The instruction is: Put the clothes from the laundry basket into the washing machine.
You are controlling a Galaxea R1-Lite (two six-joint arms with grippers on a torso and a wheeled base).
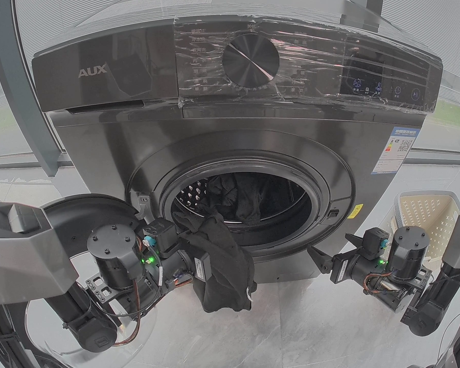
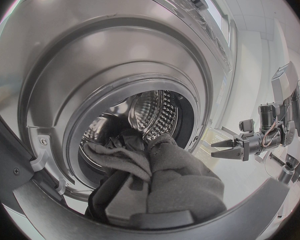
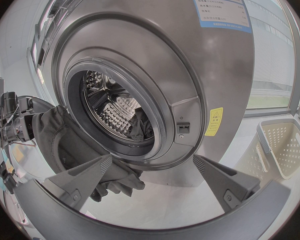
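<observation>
The left gripper (image 1: 208, 265) is clamped on a dark garment (image 1: 227, 277), which hangs in front of the washer (image 1: 291, 139) mouth towards the floor, still wholly outside. More dark clothes (image 1: 240, 192) lie in the drum. The open door (image 1: 82, 210) stands beside the left arm. The right gripper (image 1: 329, 249), fingers apart, holds nothing near the washer's lower right, with the basket (image 1: 429, 215) just beyond it.

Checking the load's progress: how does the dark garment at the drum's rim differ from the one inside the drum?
The garment at the rim hangs wholly outside the washing machine, held by the left gripper; the garment inside the drum lies wholly within, free of any gripper. Both are dark fabric.
</observation>
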